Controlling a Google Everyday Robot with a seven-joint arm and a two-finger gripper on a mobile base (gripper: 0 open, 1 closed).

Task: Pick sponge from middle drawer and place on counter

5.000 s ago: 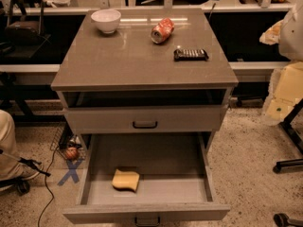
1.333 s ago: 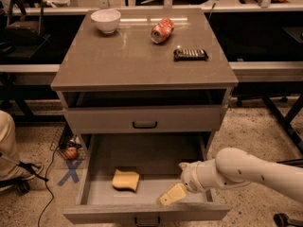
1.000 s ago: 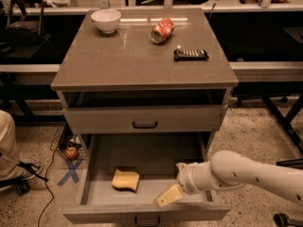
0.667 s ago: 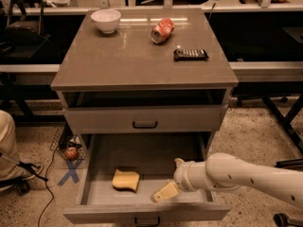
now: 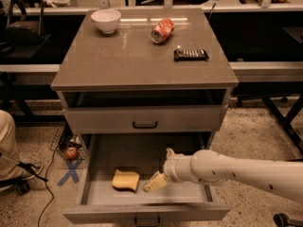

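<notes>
1. A bowl (image 5: 105, 20) stands on the counter (image 5: 132, 60).
2. The sponge (image 5: 125, 179) lies flat in the open middle drawer (image 5: 142, 213).
3. The gripper (image 5: 158, 170) hangs just right of the sponge, its fingers apparently spread and holding nothing.

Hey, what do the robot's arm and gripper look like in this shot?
The arm is a thick, smooth, cream-white tube with a rounded wrist collar; no cables show. The gripper, a tan-cream tip, is inside the middle drawer, close beside the sponge.
</notes>
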